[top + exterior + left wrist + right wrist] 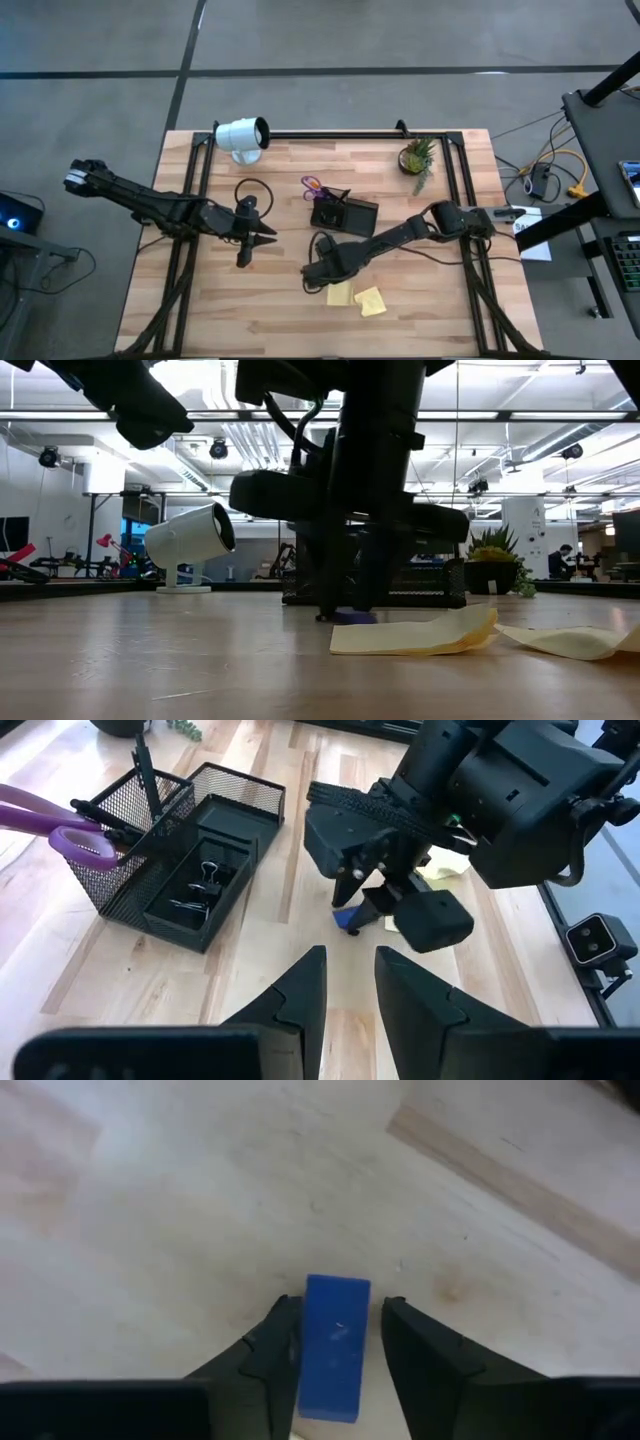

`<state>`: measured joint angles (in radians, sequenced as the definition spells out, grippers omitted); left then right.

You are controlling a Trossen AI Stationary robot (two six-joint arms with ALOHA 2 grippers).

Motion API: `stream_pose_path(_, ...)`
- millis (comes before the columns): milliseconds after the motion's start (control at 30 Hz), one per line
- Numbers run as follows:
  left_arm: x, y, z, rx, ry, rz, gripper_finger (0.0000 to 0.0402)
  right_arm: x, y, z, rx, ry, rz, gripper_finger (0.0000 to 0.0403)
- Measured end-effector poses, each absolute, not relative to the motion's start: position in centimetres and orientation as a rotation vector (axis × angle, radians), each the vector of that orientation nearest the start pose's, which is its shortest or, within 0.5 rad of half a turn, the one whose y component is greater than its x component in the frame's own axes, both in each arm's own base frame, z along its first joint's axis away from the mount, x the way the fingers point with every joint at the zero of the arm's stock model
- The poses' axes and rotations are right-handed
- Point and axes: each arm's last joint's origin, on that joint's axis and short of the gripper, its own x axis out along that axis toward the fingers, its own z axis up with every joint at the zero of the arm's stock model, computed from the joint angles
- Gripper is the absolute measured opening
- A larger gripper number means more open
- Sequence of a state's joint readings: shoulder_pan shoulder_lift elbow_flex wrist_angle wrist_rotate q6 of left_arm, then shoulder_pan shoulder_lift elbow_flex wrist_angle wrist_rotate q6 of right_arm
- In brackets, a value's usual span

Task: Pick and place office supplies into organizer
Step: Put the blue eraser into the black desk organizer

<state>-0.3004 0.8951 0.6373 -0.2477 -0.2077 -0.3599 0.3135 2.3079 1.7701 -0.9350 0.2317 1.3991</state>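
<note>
A small blue block (pixel 335 1345) lies flat on the wood, just in front of the black mesh organizer (pixel 345 213). My right gripper (pixel 340 1305) points down over it, open, one finger along each long side; the left wrist view shows the block (pixel 348 920) under it. The purple-handled scissors (pixel 60 825) stand in the organizer's tall cup (pixel 130 830). Binder clips (pixel 200 885) lie in its low tray. Two yellow sticky pads (pixel 340 293) (pixel 371 301) lie flat near the front edge. My left gripper (pixel 268 236) hovers open left of the organizer, with nothing in it. My right gripper comes from above, its fingers (pixel 275 1345) running along the blue block's long sides (pixel 312 1350). A thin gap shows at one finger. Whether the other touches the block I cannot tell. The block rests flat on the table.
A white cylindrical lamp (pixel 243 135) stands at the far left and a small potted plant (pixel 417 156) at the far right. A dark cable loop (pixel 252 190) on my left arm's wrist shows left of the organizer. Black frame rails (pixel 330 133) run along the far edge and both sides.
</note>
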Motion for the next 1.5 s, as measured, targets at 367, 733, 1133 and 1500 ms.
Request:
stream_pose_path(367,18.4,-5.1,25.8,-0.225,0.501,-0.001,0.0073,42.4,13.5,12.8,0.645,1.232,-0.809,0.0056)
stream_pose_path(733,18.3,-5.0,26.1,-0.228,0.488,-0.002,0.0073,43.7,14.0,16.1,0.644,1.189,-0.737,0.0048)
stream_pose_path(1133,16.4,-4.1,27.6,-0.217,0.427,0.088,0.0073,43.3,10.6,27.3,0.361,0.802,-1.023,0.0047)
stream_pose_path(1500,14.4,-3.4,29.1,-0.238,0.334,0.114,0.0073,43.9,3.8,28.1,0.278,0.989,-1.032,0.0047)
